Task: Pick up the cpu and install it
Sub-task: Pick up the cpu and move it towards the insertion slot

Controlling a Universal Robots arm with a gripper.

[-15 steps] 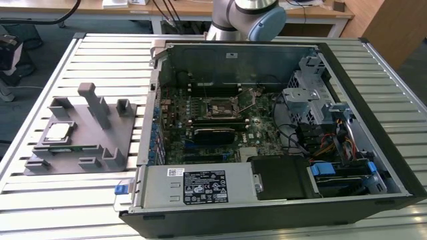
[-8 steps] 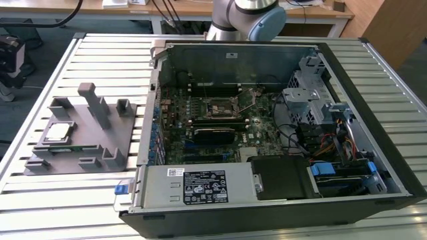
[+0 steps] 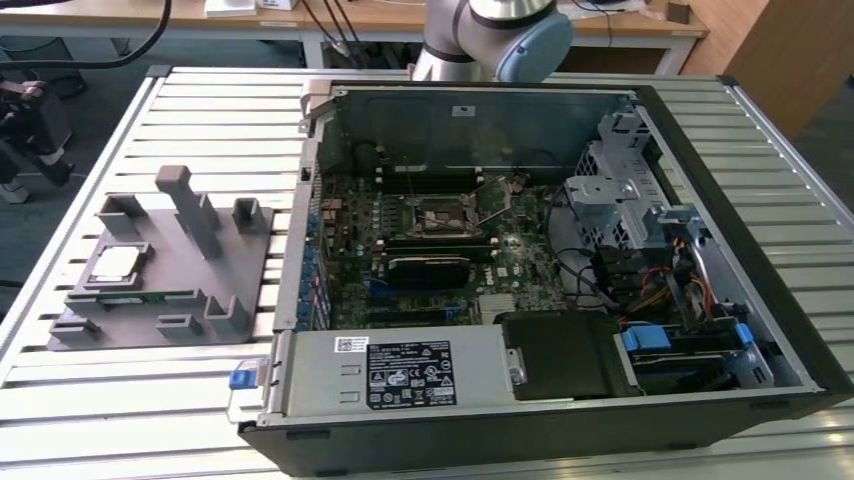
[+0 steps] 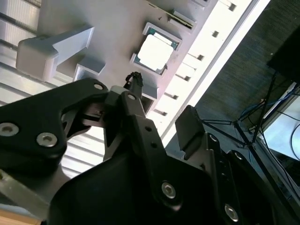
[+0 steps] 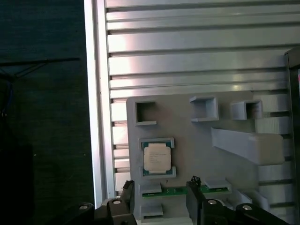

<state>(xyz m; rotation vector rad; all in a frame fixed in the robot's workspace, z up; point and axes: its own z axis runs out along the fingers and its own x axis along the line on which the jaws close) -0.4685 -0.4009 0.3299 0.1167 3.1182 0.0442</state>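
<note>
A slatted metal counter [image 3: 200, 110] is seen in the exterior view, and most of it is taken up by an open computer case [image 3: 747, 160] laid on its side. Inside the case a green motherboard [image 3: 400, 215] is exposed, with a dark square socket [image 3: 441, 215] near its middle. The grey and blue arm [image 3: 487, 35] is seen at the far edge of the counter, behind the case. A grey holder plate [image 3: 160, 235] with raised blocks and pockets is set on the counter towards the exterior view's left, just beside the case. The tool [image 5: 161, 201] is seen in the first wrist view as two dark fingers [image 5: 194, 199] held well apart, with nothing gripped between them and nothing seen to be touched; it is well above the plate, not close to it. A thin green memory strip [image 5: 183, 191] is laid in a slot of the plate, close by the fingertips as pictured. The cpu [image 5: 157, 157] is seated flat in a square pocket of the plate, just beside the strip and clear of the tool. It is shown as a small flat square with a pale, shiny silver-grey metal top and a thin greenish rim around it. It is likewise seen in the exterior view [image 3: 114, 265] and the second wrist view [image 4: 154, 51], where its top is washed bright by the light.
</note>
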